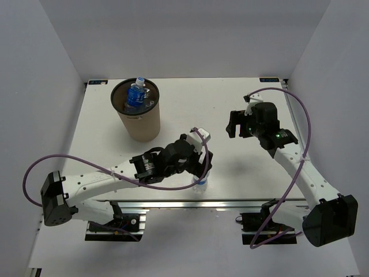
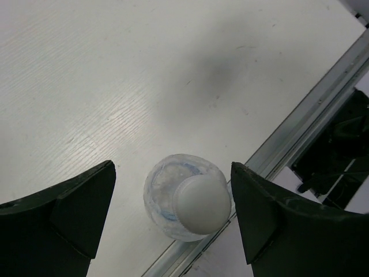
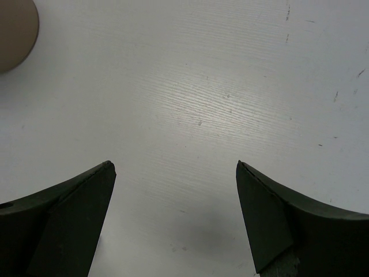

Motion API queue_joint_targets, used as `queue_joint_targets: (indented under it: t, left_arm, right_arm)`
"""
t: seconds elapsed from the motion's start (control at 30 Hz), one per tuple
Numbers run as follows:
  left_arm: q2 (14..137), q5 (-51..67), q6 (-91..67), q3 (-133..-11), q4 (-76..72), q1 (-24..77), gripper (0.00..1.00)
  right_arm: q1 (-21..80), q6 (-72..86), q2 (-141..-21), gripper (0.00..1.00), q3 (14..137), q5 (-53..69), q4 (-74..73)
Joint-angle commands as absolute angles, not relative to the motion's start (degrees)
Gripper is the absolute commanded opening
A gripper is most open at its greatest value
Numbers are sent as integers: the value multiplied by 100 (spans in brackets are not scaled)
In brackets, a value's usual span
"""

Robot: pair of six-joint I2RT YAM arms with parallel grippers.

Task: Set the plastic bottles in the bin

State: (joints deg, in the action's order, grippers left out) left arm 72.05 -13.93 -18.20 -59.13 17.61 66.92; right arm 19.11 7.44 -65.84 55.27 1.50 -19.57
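Observation:
A clear plastic bottle with a white cap stands upright at the table's near edge. In the left wrist view the same bottle sits between my left gripper's open fingers, seen from above, with a gap on each side. My left gripper hovers right over it. The tan bin stands at the back left with a blue-labelled bottle sticking up inside. My right gripper is open and empty above bare table, right of centre; its view shows only table between the fingers.
The table's near metal rail runs just beside the standing bottle. The bin's side shows at the top left corner of the right wrist view. White walls enclose the table on three sides.

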Motion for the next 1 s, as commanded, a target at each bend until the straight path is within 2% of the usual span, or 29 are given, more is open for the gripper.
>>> queue_joint_targets:
  t: [0.0,0.07,0.1,0.17,0.2,0.33,0.43,0.53,0.6,0.73,0.9,0.97]
  left_arm:
    - [7225,-1976,-1819,-6126,1986,6855,89]
    - [7216,-2276,-1802,-6117,1969,6873,84]
    - [7216,-2302,-1776,-6126,1943,6873,66]
    - [7251,-2206,-1714,-6213,1968,6873,47]
    - [7268,-2154,-1696,-6249,1995,6873,33]
    - [7216,-2031,-1670,-6206,1655,6873,3]
    - [7137,-2415,-1617,-6240,1477,6873,0]
    - [7189,-3986,-1487,-6853,1661,6873,0]
    - [7268,-5362,-1249,-7442,1251,6786,0]
    - [7462,-4896,-739,-8724,1519,5935,0]
    - [8321,-5395,-343,-10875,2301,4651,0]
    - [8463,-5615,-97,-11275,2417,4204,0]
  right_arm:
    - [1890,817,-6416,89,5493,211,-1819]
    - [1898,817,-6416,89,5502,220,-1828]
    - [1898,809,-6416,89,5502,220,-1828]
    - [1898,809,-6407,89,5502,220,-1828]
    - [1898,800,-6407,89,5502,220,-1828]
    - [1890,782,-6381,89,5441,185,-1776]
    - [1898,800,-6355,89,5432,123,-1758]
    - [1898,878,-6328,89,5405,79,-1723]
    - [1890,870,-6319,89,5327,201,-1566]
    - [1890,861,-6407,89,5458,132,-1723]
    - [1890,853,-6407,89,5423,132,-1679]
    - [1890,844,-6398,89,5414,88,-1679]
